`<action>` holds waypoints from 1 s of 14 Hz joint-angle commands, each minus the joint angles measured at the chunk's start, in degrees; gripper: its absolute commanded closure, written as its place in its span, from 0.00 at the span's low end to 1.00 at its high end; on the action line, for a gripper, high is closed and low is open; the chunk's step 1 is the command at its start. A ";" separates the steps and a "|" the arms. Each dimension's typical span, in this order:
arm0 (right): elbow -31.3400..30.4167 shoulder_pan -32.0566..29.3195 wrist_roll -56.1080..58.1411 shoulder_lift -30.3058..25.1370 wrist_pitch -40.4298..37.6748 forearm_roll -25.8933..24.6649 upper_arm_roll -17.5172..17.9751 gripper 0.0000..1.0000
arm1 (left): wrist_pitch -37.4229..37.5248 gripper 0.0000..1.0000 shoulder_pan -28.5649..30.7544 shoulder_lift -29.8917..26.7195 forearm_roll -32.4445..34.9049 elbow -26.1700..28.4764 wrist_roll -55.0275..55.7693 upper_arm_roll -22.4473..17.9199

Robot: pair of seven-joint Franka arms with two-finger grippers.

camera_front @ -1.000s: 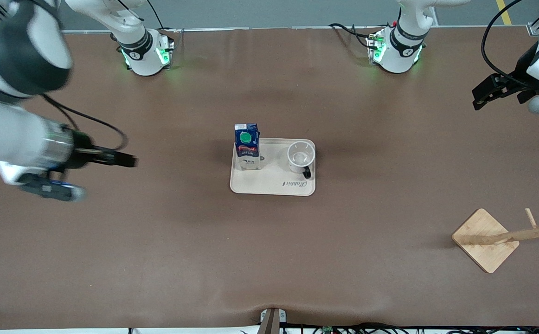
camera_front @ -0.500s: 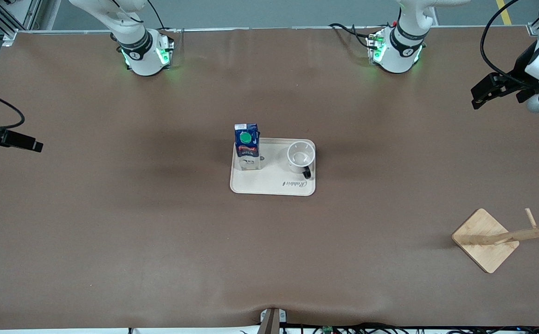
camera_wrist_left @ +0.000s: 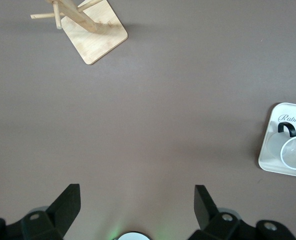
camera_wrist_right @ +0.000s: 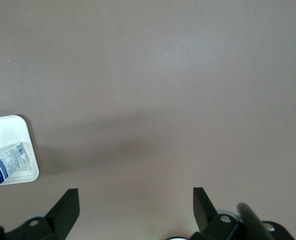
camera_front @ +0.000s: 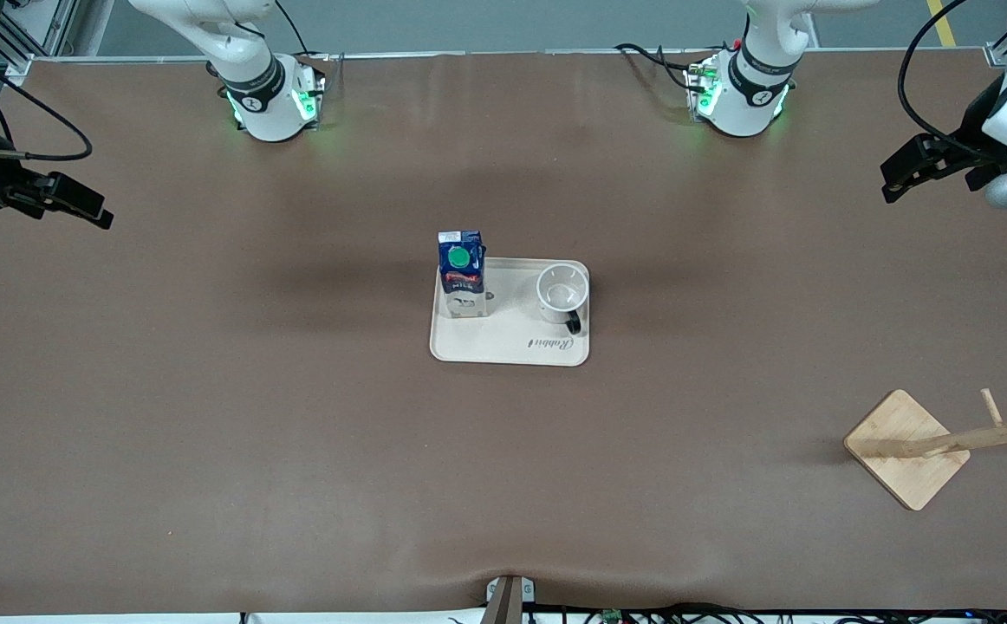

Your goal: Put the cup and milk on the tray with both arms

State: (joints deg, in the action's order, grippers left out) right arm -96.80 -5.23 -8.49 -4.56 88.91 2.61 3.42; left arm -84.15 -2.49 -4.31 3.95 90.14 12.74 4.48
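Note:
The cream-beige tray lies in the middle of the table. The milk carton stands upright on it at the right arm's end. The white cup stands on it at the left arm's end, its black handle toward the front camera. My left gripper is open and empty, high over the left arm's end of the table. My right gripper is open and empty over the right arm's end. The left wrist view shows the cup on the tray corner. The right wrist view shows the carton.
A wooden rack with pegs on a square base lies at the left arm's end, near the front camera; it also shows in the left wrist view. The brown table mat lies bare around the tray.
My right arm has swung away from the tray and up toward its end of the table. My left gripper has barely moved. The cup and milk stay on the tray.

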 commanded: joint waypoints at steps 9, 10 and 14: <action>2.05 4.70 0.66 0.87 -1.28 -3.40 0.10 0.00 | 0.39 0.00 0.03 0.09 -1.05 -1.55 -0.87 0.00; 2.05 4.62 1.97 0.87 -1.28 -3.41 -0.08 0.00 | 0.39 0.00 -0.06 0.09 -1.05 -1.55 -0.87 0.00; 1.96 4.26 6.20 0.78 -1.19 -3.41 -0.25 0.00 | 0.39 0.00 0.20 0.44 -2.98 -1.55 -0.78 -0.09</action>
State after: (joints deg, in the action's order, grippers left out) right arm -96.19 -0.77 -3.77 -4.20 88.64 0.18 3.14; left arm -84.18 -2.50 -4.29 2.68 89.56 12.73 4.49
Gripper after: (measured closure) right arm 0.000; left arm 0.000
